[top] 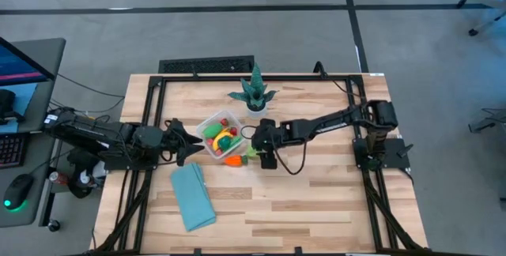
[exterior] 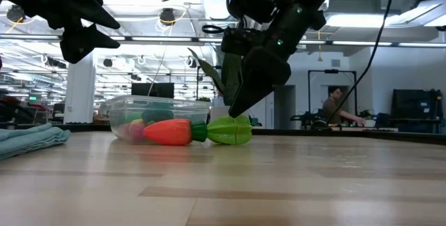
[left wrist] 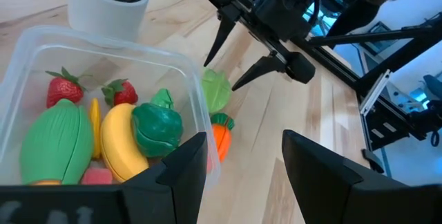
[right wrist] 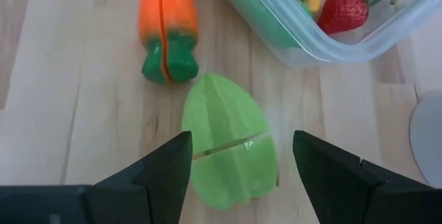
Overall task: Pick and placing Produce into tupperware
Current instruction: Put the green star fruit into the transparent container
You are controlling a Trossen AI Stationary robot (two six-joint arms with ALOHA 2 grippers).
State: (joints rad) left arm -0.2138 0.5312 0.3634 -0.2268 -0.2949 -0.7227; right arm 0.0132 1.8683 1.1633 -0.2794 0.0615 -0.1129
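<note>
Right wrist view shows the right gripper (right wrist: 238,165) open, straddling the green fruit (right wrist: 230,141); lower squarely before closing. Left gripper (left wrist: 238,158) waits open beside the container (left wrist: 200,92).

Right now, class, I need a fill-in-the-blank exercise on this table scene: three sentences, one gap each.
1. The carrot lies on the table, ____ the tupperware.
2. The right gripper hangs open over the light-green ____.
3. The two red fruits in the tupperware are ____.

Missing words: outside; leaf-shaped piece; strawberries
</note>
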